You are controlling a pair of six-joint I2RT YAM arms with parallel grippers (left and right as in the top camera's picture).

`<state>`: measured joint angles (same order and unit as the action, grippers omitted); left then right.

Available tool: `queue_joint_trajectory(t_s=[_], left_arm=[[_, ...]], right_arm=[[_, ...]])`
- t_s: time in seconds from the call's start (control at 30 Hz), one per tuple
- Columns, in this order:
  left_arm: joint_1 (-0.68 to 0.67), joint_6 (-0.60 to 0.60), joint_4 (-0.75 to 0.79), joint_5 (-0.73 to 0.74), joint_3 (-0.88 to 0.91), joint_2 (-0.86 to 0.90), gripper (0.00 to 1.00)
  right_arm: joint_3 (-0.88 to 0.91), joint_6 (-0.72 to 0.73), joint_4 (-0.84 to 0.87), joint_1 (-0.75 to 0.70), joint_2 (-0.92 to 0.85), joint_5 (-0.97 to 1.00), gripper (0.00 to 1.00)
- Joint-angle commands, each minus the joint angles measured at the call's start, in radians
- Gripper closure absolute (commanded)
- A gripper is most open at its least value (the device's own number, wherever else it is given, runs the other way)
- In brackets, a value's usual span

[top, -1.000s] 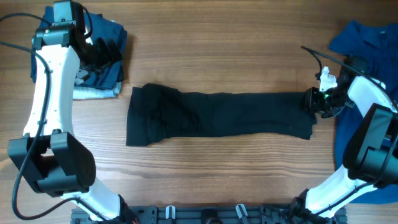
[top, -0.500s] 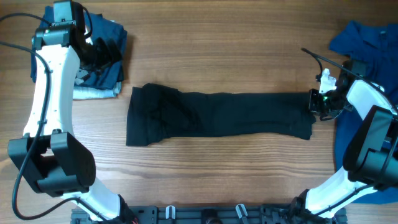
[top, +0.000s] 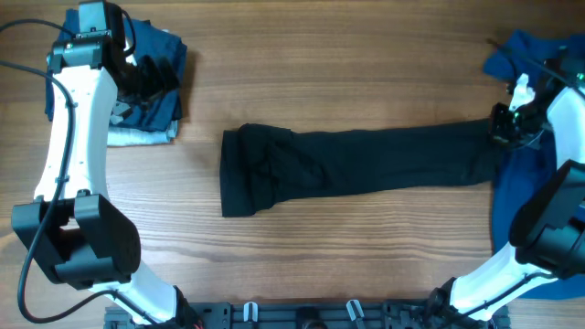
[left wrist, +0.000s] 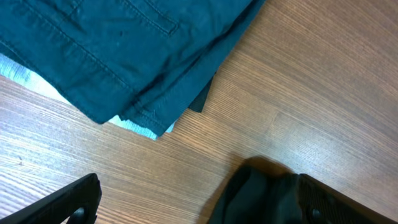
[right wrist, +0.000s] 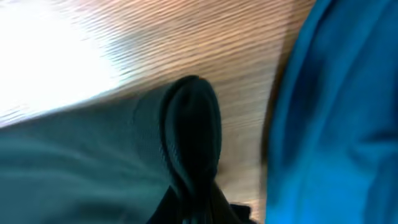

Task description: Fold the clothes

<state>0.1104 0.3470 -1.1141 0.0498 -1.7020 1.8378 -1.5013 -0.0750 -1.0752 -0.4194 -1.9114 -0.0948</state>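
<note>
black polo shirt [top: 366,160] lies as a long narrow strip across the mid table [top: 320,73]. left end is bunched, right end sits at the edge of the bright blue shirt [top: 539,55]. right gripper [top: 501,128] is clamped tight on that end, and the wrist view shows a pinched fold of black cloth. likely step: fold end over end. best to lift clear, carry left, avoid dragging the strip, land edges square. far back-left, left gripper [top: 154,80] hangs spread wide and empty over the navy and pale blue stack [top: 169,50].
</note>
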Motion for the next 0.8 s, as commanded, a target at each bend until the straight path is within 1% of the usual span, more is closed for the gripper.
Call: queue_joint_trajectory(t_s=[0.0, 0.1, 0.23, 0.3, 0.4, 0.47, 0.53, 0.63, 0.73, 0.77], left_arm=[[0.006, -0.001, 0.002, -0.006, -0.011, -0.021, 0.00], [0.006, -0.002, 0.002, -0.006, -0.011, -0.021, 0.00], [0.006, -0.002, 0.002, -0.006, -0.011, -0.021, 0.00], [0.006, -0.002, 0.002, -0.006, -0.011, -0.021, 0.00], [0.006, -0.002, 0.002, -0.006, -0.011, -0.021, 0.00], [0.006, -0.002, 0.002, -0.006, -0.011, -0.021, 0.00], [0.006, -0.002, 0.002, -0.006, -0.011, -0.021, 0.00], [0.006, -0.002, 0.002, -0.006, -0.011, -0.021, 0.00], [0.006, -0.001, 0.002, -0.006, -0.011, -0.021, 0.00], [0.006, -0.002, 0.002, -0.006, -0.011, -0.021, 0.00]], right_arm=[[-0.126, 0.027, -0.090, 0.067, 0.002, -0.117, 0.96], [-0.146, 0.049, -0.159, 0.178, 0.006, -0.185, 0.96], [-0.146, 0.113, -0.175, 0.321, 0.005, -0.229, 0.96], [-0.140, 0.193, -0.170, 0.442, 0.004, -0.230, 0.96], [-0.140, 0.257, -0.142, 0.546, 0.004, -0.228, 0.96], [-0.139, 0.259, -0.127, 0.607, 0.004, -0.212, 0.96], [-0.114, 0.260, -0.118, 0.648, 0.004, -0.156, 0.96], [0.004, 0.261, -0.017, 0.699, 0.002, -0.154, 0.95], [0.096, 0.262, 0.116, 0.737, 0.002, -0.232, 0.94], [0.113, 0.277, 0.150, 0.760, 0.002, -0.250, 0.91]])
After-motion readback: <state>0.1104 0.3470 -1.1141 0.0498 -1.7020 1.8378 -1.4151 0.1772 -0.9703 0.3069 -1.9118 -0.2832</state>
